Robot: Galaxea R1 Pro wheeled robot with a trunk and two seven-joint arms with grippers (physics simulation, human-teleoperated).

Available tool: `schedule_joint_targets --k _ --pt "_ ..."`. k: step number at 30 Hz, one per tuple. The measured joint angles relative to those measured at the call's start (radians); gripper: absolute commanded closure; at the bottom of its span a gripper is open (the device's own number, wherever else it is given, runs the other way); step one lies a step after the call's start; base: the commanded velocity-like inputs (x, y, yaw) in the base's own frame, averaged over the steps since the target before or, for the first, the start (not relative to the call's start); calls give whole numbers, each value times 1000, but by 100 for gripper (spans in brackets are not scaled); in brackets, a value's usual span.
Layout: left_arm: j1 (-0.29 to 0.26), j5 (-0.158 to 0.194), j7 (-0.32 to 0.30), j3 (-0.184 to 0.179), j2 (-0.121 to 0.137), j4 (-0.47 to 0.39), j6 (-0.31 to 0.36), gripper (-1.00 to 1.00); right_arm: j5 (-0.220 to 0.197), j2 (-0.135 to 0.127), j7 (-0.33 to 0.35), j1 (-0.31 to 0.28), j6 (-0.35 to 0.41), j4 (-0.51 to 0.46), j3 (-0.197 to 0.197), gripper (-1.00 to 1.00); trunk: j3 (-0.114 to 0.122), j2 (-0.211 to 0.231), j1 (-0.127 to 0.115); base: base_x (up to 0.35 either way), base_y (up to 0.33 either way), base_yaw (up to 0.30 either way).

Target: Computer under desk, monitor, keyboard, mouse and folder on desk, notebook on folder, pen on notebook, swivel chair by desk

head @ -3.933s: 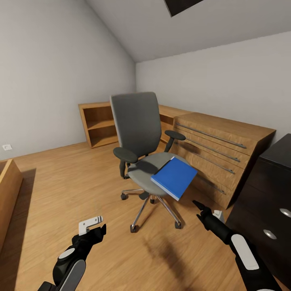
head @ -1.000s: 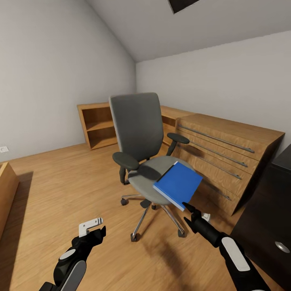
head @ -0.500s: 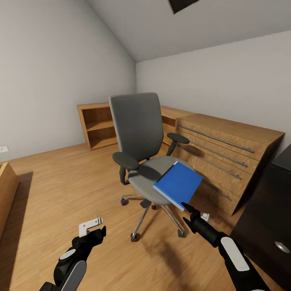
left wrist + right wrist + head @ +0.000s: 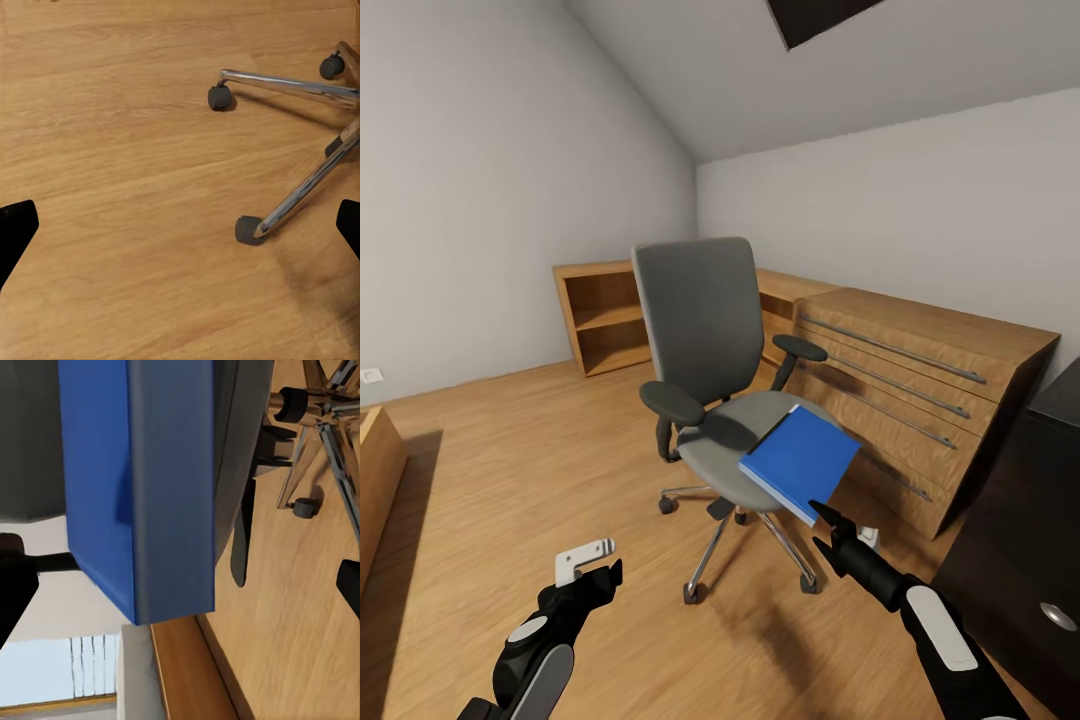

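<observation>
Attic bedroom with a sloped grey ceiling and a wood floor. At the right edge of the head view, a corner of the black counter [image 4: 1015,480] with drawers and a round silver knob, beside a long wooden drawer unit [image 4: 920,390].

In the middle of the floor, the swivel chair [image 4: 705,320], well apart from the counter, with its chrome base and casters on the boards.

On the front right part of the seat, the blue folder [image 4: 800,460], lying flat but turned at an angle, with its near corner and one long edge past the seat rim. Probably light and stiff, with a smooth cover that may slip between hard tips. Looks thick enough for a pinch across the cover and the back. Best taken at the overhanging near edge, where one tip can go under and one above without touching the cushion. Likely to droop or swing if held too near a corner, so better deeper in along the edge.

Just below that near corner, the right gripper [image 4: 827,522], fingers [image 4: 15,577] wide apart, not touching the folder.

Low over the floor near the chair base, the left gripper [image 4: 598,568], fingers [image 4: 15,229] apart too, holding nothing.
</observation>
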Motion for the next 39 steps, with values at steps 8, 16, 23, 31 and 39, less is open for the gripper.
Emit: schedule_joint_targets --k 8,16,23,31,39 --pt "0 1 0 0 0 0 0 -100 0 -1 0 0 0 -3 0 -100 0 0 0 0 0 0" --pt "0 0 0 0 1 0 0 -100 0 -1 0 0 0 -3 0 -100 0 0 0 23 0 0" --pt "0 0 0 0 1 0 0 -100 0 -1 0 0 0 -3 0 -100 0 0 0 114 0 0" --pt "0 0 0 -1 0 0 0 -100 0 -1 0 0 0 -3 0 -100 0 0 0 12 0 0" --pt "0 0 0 -1 0 0 0 -100 0 -2 0 0 0 -4 -2 -100 0 0 0 1 0 0"
